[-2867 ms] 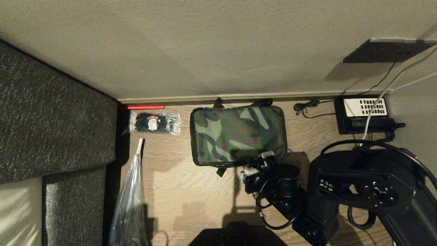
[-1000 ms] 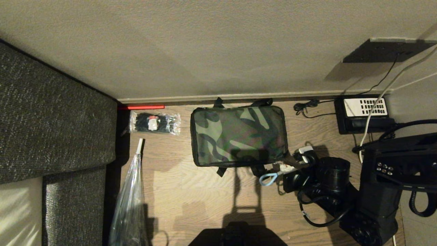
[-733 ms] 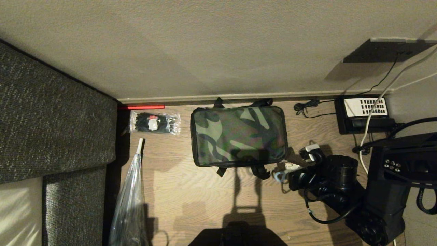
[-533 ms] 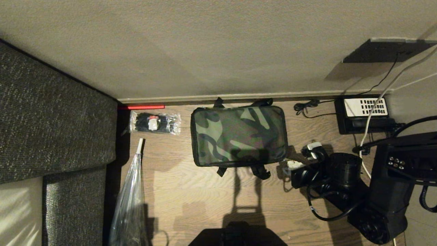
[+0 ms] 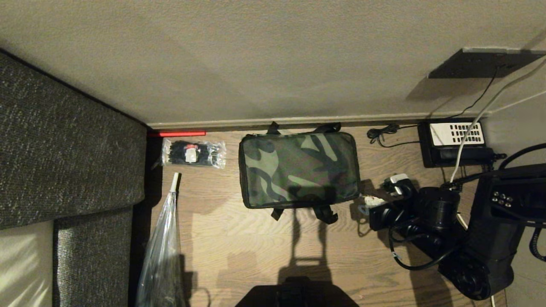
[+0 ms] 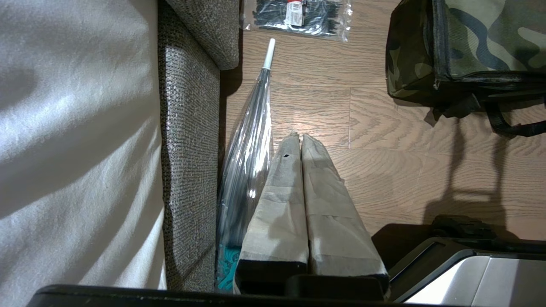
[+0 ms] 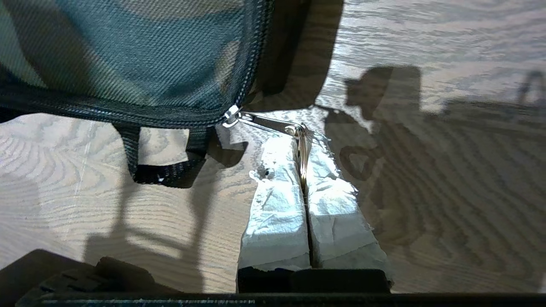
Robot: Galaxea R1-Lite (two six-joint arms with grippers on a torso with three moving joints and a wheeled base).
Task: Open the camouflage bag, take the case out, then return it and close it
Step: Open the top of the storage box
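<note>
The camouflage bag (image 5: 298,168) lies flat on the wooden floor against the wall, its lid down. My right gripper (image 5: 370,200) is at the bag's near right corner. In the right wrist view the right gripper (image 7: 300,143) is shut on the metal zipper pull (image 7: 264,121), which runs taut to the slider at the corner of the bag (image 7: 128,55). A black strap (image 7: 162,170) hangs from the bag's near side. The case is hidden. My left gripper (image 6: 300,138) hangs parked over the floor, shut and empty, well to the left of the bag (image 6: 477,42).
A clear packet of black ties (image 5: 193,153) and a folded clear umbrella (image 5: 162,247) lie left of the bag beside the grey sofa (image 5: 64,149). A black telephone (image 5: 454,143) with cables (image 5: 384,134) sits at the back right. The baseboard (image 5: 298,121) runs behind the bag.
My right gripper has travelled rightward along the bag's near edge, from under its middle to the near right corner, staying shut on the zipper pull. The left arm has kept still.
</note>
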